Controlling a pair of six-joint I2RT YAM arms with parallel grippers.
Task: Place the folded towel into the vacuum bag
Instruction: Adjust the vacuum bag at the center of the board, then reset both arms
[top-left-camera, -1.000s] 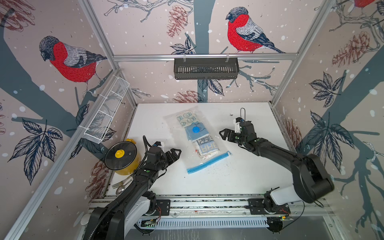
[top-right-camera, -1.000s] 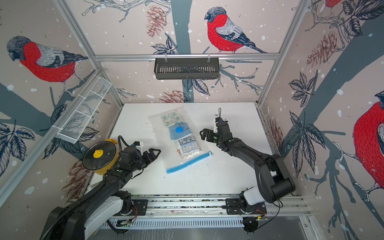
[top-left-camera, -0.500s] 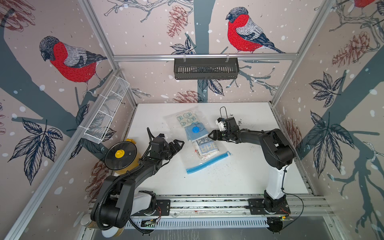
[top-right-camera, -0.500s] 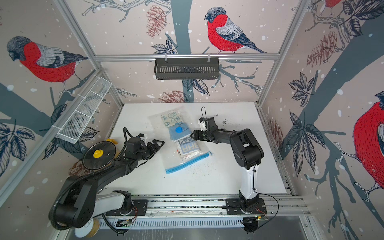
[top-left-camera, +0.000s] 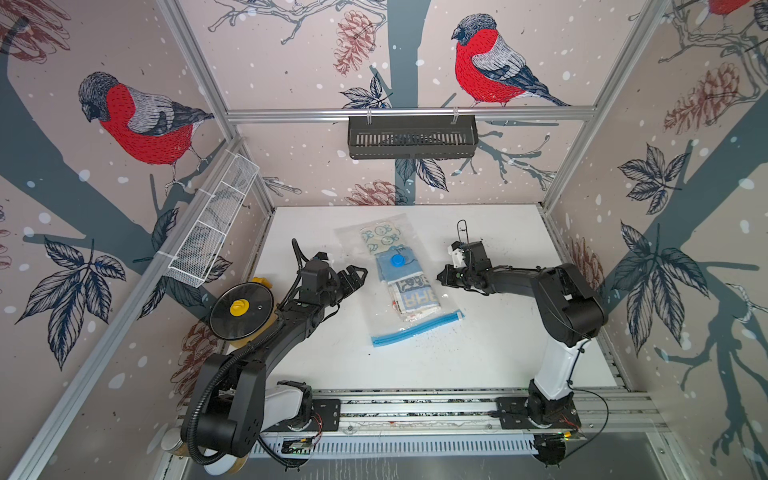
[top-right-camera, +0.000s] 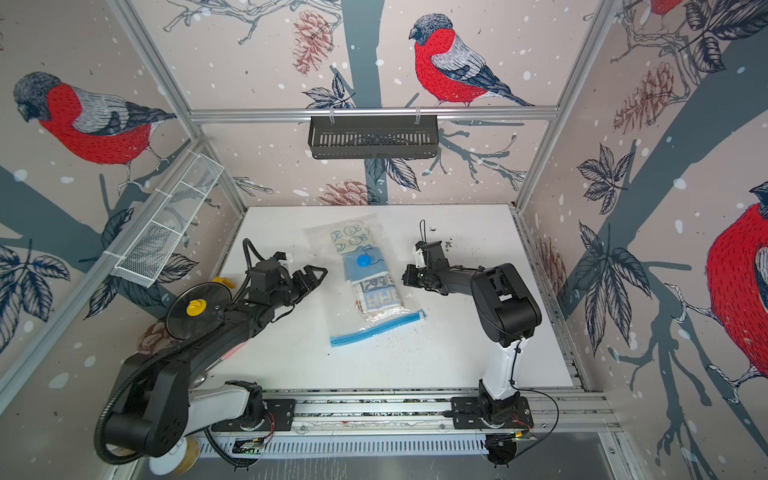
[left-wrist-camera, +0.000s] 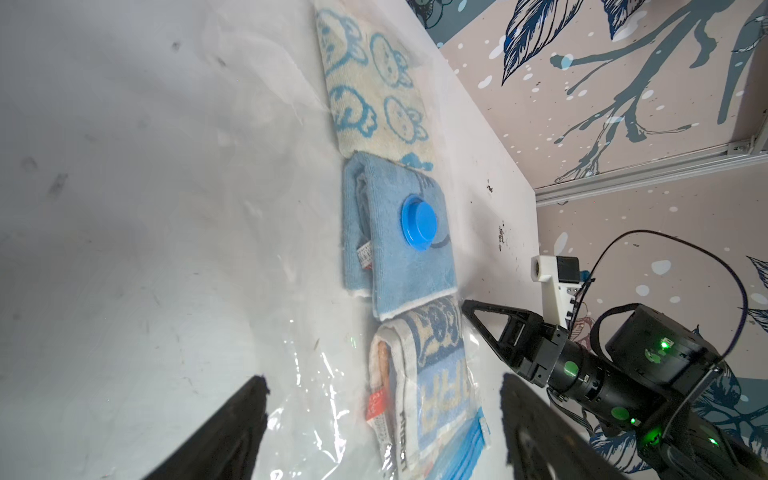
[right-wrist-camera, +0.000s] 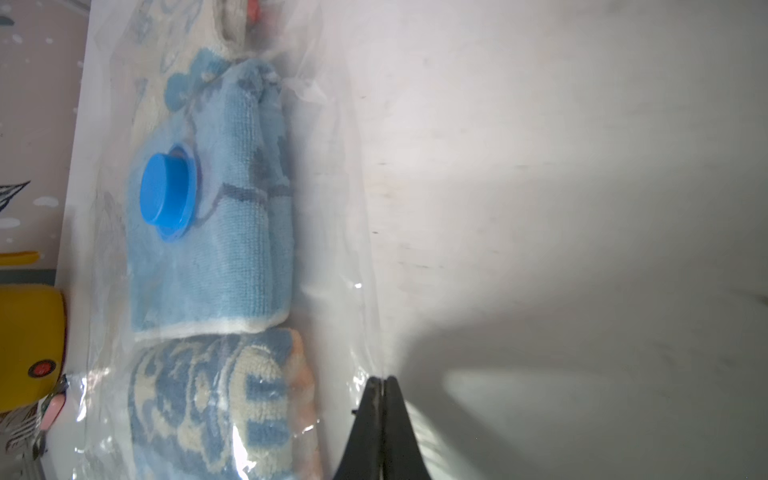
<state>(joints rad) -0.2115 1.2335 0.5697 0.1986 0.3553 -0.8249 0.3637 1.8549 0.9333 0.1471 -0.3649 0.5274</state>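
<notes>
The bag (top-left-camera: 384, 326) lies flat mid-table (top-left-camera: 478, 357), and three folded towels sit inside it in a row. The patterned towel (top-left-camera: 413, 297) is nearest the mouth, so the task looks almost done. What seems left is straightening the bag.

The right tool (top-left-camera: 441, 277) is pressed together at the bag's side edge. I cannot tell if film is caught in it. If it is, it can tug the slippery plastic to the right, to straighten it. The left tool (top-left-camera: 355, 277) hangs spread on the opposite side, apart from the bag. It is best brought low to help straighten the film.

The bag is thin, glossy and creased. The cream towel (top-left-camera: 380, 239) and the blue towel (top-left-camera: 395, 272) are soft looped terry. The strip is a ridged blue band, and the cap (top-left-camera: 397, 260) is hard, round plastic.
</notes>
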